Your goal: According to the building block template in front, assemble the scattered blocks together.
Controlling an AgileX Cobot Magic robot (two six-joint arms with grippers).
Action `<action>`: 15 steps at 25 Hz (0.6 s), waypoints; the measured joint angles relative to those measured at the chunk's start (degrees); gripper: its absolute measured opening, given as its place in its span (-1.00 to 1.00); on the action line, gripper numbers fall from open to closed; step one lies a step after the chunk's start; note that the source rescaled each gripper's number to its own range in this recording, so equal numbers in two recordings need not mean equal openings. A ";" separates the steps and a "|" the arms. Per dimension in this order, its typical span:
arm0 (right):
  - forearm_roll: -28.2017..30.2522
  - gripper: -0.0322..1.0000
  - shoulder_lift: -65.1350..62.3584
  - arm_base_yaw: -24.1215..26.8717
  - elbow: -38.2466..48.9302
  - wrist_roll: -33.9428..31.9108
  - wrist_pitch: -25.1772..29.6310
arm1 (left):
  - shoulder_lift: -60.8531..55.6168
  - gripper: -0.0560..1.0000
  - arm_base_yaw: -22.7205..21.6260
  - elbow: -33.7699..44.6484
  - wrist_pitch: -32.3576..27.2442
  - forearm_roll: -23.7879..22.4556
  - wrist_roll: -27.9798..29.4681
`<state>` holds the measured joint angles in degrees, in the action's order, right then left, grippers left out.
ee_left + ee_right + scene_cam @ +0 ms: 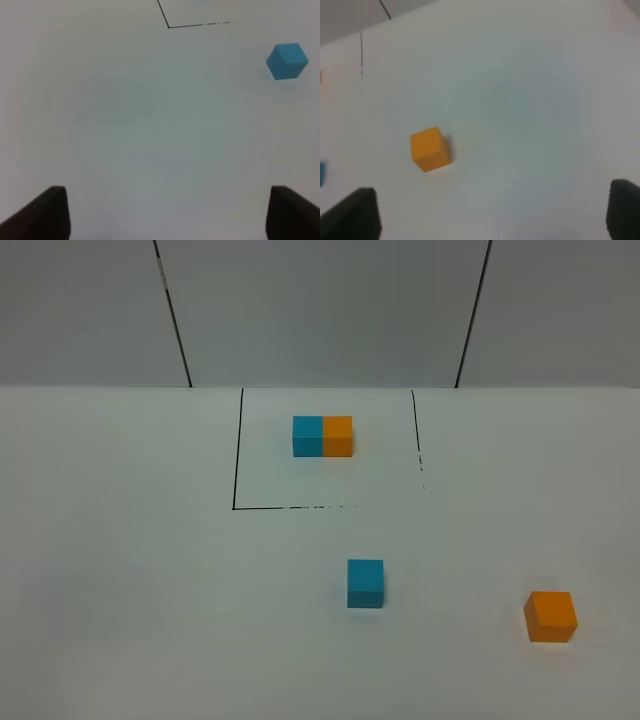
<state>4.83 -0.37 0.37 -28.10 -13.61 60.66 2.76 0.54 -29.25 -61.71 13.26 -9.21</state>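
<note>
The left pincer (170, 215) hangs above the table (120, 570), tilted so its wrist looks forward and down across the bare white surface. Its two dark jaws stand wide apart with nothing between them and touch nothing. The blue cube (286, 61) sits well ahead of this pincer, out past the line of the jaw on the table's inner side, turned so one edge faces it. One corner of the black outline (168, 26) lies farther ahead than the cube.

The right pincer (490, 212) is held in much the same way: raised off the table, pitched forward, jaws spread wide and holding nothing. The orange cube (430, 148) rests on the table a little ahead of it, within the span of the jaws but closer to the jaw on the blue cube's side, and clear of both.

In the high view, the blue cube (365, 583) and the orange cube (550, 616) lie well apart. The orange one is slightly skewed. The template (322, 436), blue half and orange half touching, sits inside the outline (236, 455), far beyond both pincers. How the rest of each arm is posed cannot be told.
</note>
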 joint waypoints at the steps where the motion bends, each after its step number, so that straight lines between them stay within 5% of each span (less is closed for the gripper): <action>1: 0.00 0.61 0.00 0.00 0.00 0.00 0.00 | 0.00 0.38 0.00 0.00 0.00 0.00 0.00; 15: 0.00 0.61 0.00 0.00 0.00 0.00 0.00 | 0.00 0.38 0.00 0.00 0.00 0.00 0.07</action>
<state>4.83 -0.37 0.37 -28.10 -13.61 60.66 2.76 0.54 -29.25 -61.71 13.26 -9.14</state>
